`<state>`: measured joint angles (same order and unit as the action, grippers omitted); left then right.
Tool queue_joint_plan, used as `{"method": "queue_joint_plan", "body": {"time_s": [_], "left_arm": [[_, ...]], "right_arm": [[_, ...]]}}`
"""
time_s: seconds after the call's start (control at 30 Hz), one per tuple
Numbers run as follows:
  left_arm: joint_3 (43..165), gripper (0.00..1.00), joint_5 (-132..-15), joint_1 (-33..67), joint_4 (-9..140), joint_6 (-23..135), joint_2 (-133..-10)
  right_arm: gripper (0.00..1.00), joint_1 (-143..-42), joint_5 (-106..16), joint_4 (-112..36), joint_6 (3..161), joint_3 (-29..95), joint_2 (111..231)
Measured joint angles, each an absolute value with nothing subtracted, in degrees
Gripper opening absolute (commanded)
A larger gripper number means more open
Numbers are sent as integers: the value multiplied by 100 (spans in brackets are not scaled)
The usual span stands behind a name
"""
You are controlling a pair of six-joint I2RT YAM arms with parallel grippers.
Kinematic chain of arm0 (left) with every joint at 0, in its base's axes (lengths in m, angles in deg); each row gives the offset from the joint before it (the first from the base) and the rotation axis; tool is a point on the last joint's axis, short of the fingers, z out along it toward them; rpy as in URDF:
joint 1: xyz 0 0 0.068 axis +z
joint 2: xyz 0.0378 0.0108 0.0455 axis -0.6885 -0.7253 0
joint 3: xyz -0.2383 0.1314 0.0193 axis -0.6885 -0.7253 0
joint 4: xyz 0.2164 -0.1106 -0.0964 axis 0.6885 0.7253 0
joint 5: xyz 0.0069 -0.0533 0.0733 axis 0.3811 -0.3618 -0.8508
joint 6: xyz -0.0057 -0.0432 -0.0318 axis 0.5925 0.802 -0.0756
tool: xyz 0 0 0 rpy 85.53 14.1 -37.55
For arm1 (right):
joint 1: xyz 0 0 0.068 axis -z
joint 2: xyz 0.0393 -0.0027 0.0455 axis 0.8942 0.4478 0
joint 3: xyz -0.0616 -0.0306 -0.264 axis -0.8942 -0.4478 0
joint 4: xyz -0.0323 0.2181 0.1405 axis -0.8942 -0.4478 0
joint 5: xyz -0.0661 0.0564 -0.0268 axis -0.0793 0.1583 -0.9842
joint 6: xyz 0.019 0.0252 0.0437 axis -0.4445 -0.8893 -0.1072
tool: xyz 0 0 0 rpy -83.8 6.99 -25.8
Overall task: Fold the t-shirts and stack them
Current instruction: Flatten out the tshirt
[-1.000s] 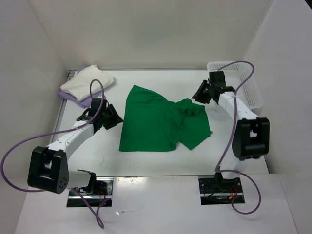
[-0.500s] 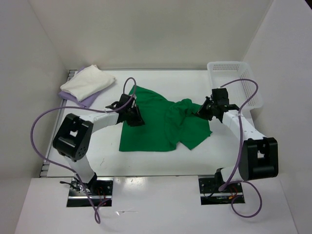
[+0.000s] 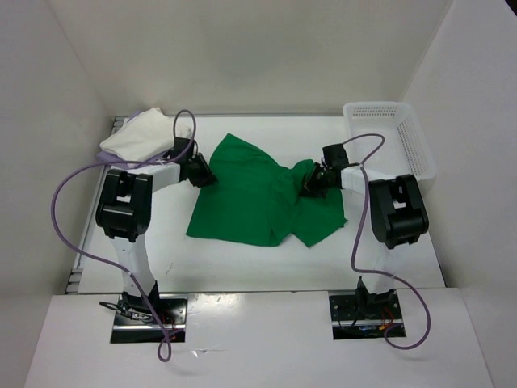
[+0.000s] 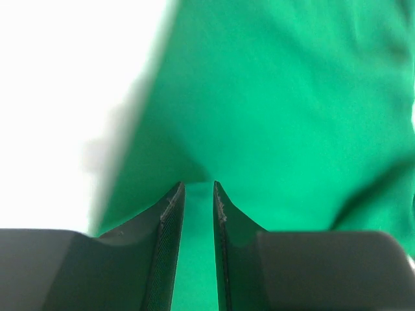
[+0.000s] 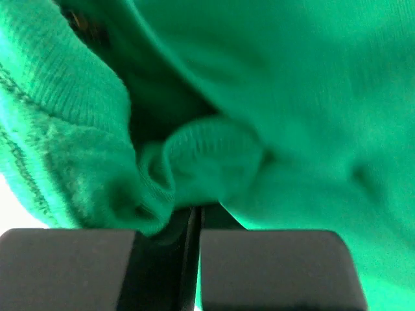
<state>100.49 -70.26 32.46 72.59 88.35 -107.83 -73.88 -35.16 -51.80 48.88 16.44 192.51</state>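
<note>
- Left gripper (image 4: 198, 184): jaws narrow, nipping the left edge of the bright green t-shirt (image 3: 258, 198) of soft cloth. It looks like a pinch on one fold.
- Right gripper (image 5: 193, 208): jaws tight together on a rumpled roll of the same shirt, at its right side.
- The green t-shirt lies mid-table (image 3: 242, 263), left part flat, right part bunched and doubled over.
- Handling, judged: light and limp, so it will sag between grips. Best taken at the hem or shoulder seams, both sides level, then drawn taut.
- Folded white t-shirt (image 3: 144, 136) sits on the folded lavender t-shirt (image 3: 103, 155) in the far left corner.
- White plastic mesh basket (image 3: 380, 106): far right corner, well apart.
- Possible snag: the left arm's purple cable (image 3: 54, 212) loops near that stack.
</note>
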Motion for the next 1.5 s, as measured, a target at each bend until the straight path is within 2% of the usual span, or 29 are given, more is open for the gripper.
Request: {"method": "queue_joint_plan", "body": {"time_s": [0.13, 0.37, 0.43, 0.53, 0.57, 0.6, 0.67, 0.73, 0.8, 0.83, 0.93, 0.97, 1.07, 1.2, 1.5], "left_arm": [[10512, 32, -7159, 3640, 7305, 8826, -11086], [11683, 33, -7236, 3635, 7641, 8772, -11646], [11852, 30, -7210, 3644, 7733, 8715, -11631], [11714, 12, -7144, 3727, 7735, 8627, -11342], [11441, 7, -7138, 3775, 7703, 8630, -11099], [11087, 0, -7140, 3836, 7729, 8621, -10774], [10239, 0, -7181, 3930, 7707, 8619, -9989], [9343, 0, -7258, 4033, 7797, 8671, -9086], [8613, 11, -7264, 4048, 7838, 8752, -8337], [8298, 30, -7245, 4037, 7910, 8826, -7991], [7537, 60, -7162, 4002, 7945, 9185, -7209], [7290, 74, -7155, 3996, 7978, 9349, -6979], [6634, 74, -7181, 3994, 8090, 9871, -6453], [6029, 60, -7131, 3994, 7967, 10455, -6367], [5496, 51, -7103, 3852, 7316, 11410, -6413]], "right_arm": [[0, -7406, -3444, -4951, 4778, 2250, 19988], [0, -7414, -3409, -4964, 4645, 4094, 21249], [0, -7414, -3413, -4988, 4573, 4372, 21340], [15, -7414, -3424, -5034, 4461, 4532, 21262], [24, -7414, -3437, -5075, 4439, 4516, 21187], [28, -7414, -3448, -5088, 4394, 4459, 21080], [33, -7414, -3477, -5053, 4374, 4090, 20639], [33, -7414, -3477, -5114, 4378, 3598, 20009], [34, -7414, -3477, -5117, 4404, 3181, 19386], [35, -7414, -3479, -5128, 4418, 3041, 19131], [35, -7414, -3487, -5080, 4492, 2562, 18331], [36, -7416, -3485, -5058, 4520, 2407, 18121], [36, -7432, -3477, -5071, 4575, 2009, 17697], [36, -7443, -3472, -5136, 4645, 1644, 17478], [36, -7445, -3483, -5283, 4678, 1194, 16949]]}}
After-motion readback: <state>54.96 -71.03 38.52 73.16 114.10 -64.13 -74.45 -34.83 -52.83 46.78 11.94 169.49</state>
